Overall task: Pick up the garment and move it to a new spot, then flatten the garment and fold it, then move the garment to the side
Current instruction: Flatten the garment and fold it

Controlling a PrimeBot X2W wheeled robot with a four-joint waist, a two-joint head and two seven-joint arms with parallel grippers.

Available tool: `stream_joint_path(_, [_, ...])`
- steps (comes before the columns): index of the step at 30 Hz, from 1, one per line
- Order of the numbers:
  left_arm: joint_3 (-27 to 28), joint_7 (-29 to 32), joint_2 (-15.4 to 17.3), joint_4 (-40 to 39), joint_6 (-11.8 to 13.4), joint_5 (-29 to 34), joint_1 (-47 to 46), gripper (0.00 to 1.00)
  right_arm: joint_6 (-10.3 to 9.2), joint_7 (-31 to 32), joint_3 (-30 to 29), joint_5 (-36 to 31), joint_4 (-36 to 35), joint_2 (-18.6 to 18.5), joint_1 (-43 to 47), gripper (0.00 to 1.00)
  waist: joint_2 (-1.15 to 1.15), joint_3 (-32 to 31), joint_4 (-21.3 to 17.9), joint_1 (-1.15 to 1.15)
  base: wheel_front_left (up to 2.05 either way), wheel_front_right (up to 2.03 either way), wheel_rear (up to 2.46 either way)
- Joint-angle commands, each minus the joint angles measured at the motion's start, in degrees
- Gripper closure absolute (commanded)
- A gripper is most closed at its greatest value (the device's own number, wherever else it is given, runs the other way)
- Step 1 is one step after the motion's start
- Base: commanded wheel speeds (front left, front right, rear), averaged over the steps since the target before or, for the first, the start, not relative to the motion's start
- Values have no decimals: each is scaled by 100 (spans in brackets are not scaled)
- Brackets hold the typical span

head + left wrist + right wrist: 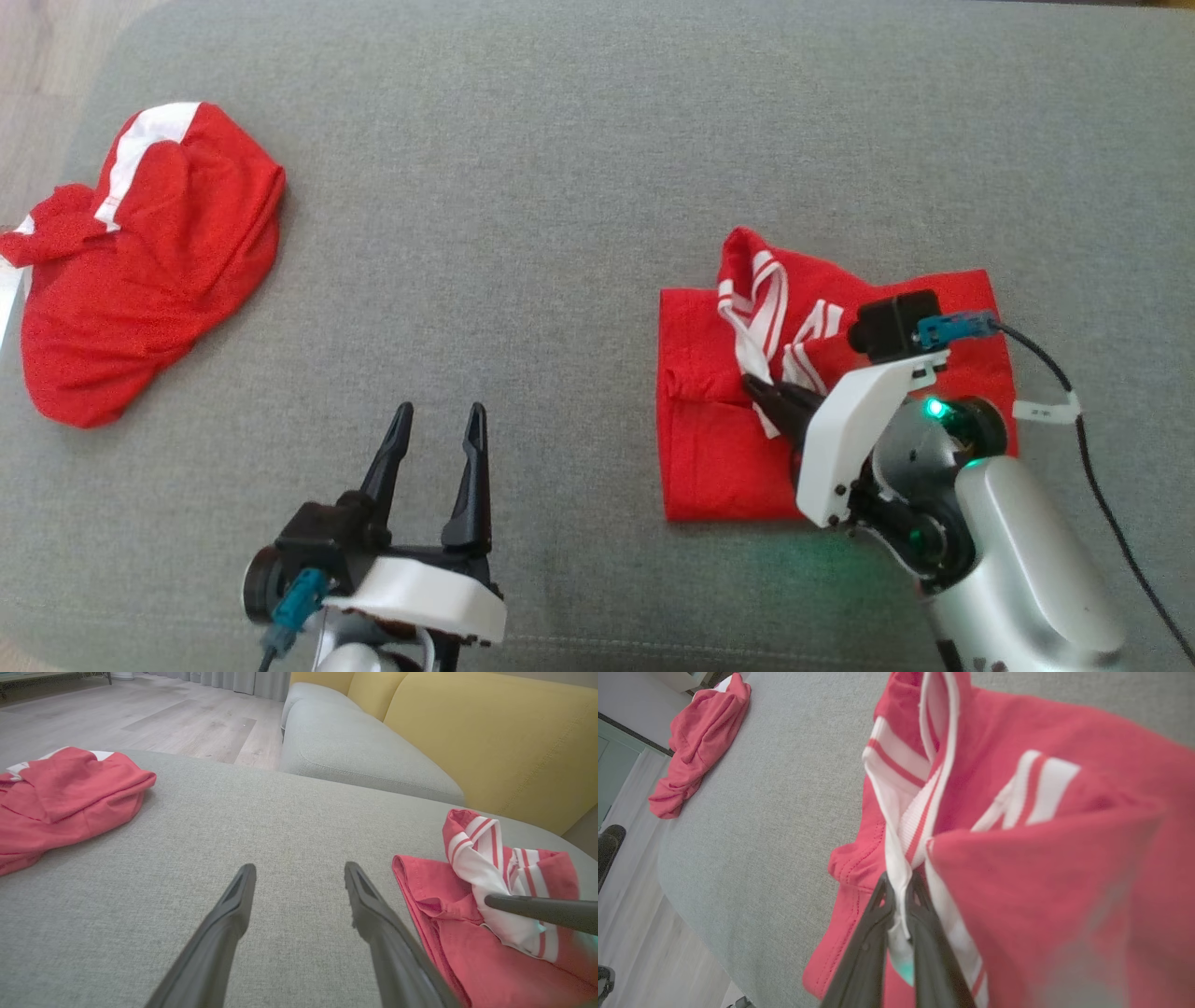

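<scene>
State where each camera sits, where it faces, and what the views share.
Head view: above, looking down on the grey cushion; left jaws open, right jaws shut on the striped garment.
Left wrist view: low over the cushion, facing the yellow sofa back; its open jaws rise from the bottom edge.
Right wrist view: close over the striped garment, its jaws pinching the white trim.
Shared: all three show the crumpled garment too.

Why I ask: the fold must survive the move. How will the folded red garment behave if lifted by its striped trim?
Probably floppy: the garment bunches and creases around the striped trim pinched in the shut right tool. Lifted from that point, its folded layers would likely hang and fall open. It looks thin and light, so the grip should hold.
</scene>
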Motion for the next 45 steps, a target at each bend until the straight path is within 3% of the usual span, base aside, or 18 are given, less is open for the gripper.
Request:
stream_joint_path(1, [137,-70,-32,-142,26,-50,-210,0,-4,-86,164,61,-177,119,-253,100,0,-5,3,0,0,0,0])
stream_joint_path(5, [134,-70,-32,-93,25,-56,-194,0,-4,-221,361,259,-84,122,-271,100,0,-67,17,0,0,0,0])
stream_joint_path(6, [132,-70,-32,-83,28,-60,-180,0,-4,-261,413,326,-71,123,-261,72,0,-90,19,0,0,0,0])
stream_joint_path(7, [130,-70,-32,-76,31,-64,-167,0,-4,-305,470,424,-76,123,-251,20,0,-106,19,0,0,0,0])
stream_joint_path(8, [130,-70,-32,-72,35,-68,-156,0,-4,-360,513,538,-83,123,-239,0,0,-124,16,0,0,0,0])
stream_joint_path(16, [173,-70,-32,-35,30,-53,-55,0,-4,-1495,606,1311,-385,124,-192,0,0,-335,-114,0,0,0,0])
stream_joint_path(19, [227,-70,-32,-56,17,-21,-13,0,-4,-2079,495,744,-651,124,-127,0,0,-427,-192,0,0,0,0])
stream_joint_path(20, [287,-70,-32,-80,11,7,23,0,-4,-2526,364,70,-825,13,-46,0,0,-487,-263,0,0,0,0])
stream_joint_path(22, [356,-70,-32,-99,-2,42,76,0,-4,-2959,196,-575,-946,-155,96,0,0,-557,-338,0,0,0,0])
stream_joint_path(29, [586,-70,-32,-14,-207,326,315,0,-4,-4120,-867,-1584,-1034,-455,945,0,0,-904,-488,0,0,0,0])
stream_joint_path(37, [783,-70,-32,99,-420,472,466,0,-4,-4983,-1680,-1999,-672,-521,1751,0,0,-1143,-520,0,0,0,0])
stream_joint_path(43, [820,-70,-32,86,-408,428,550,0,-4,-5195,-1727,-2060,-180,-467,1951,0,0,-1215,-535,0,0,0,0])
stream_joint_path(44, [806,-70,-32,75,-401,422,552,0,-4,-5185,-1646,-2030,-130,-462,1897,4,0,-1205,-528,0,0,0,0])
stream_joint_path(45, [792,-70,-32,65,-397,419,548,0,-4,-5147,-1512,-1980,-79,-474,1828,51,0,-1193,-518,0,0,0,0])
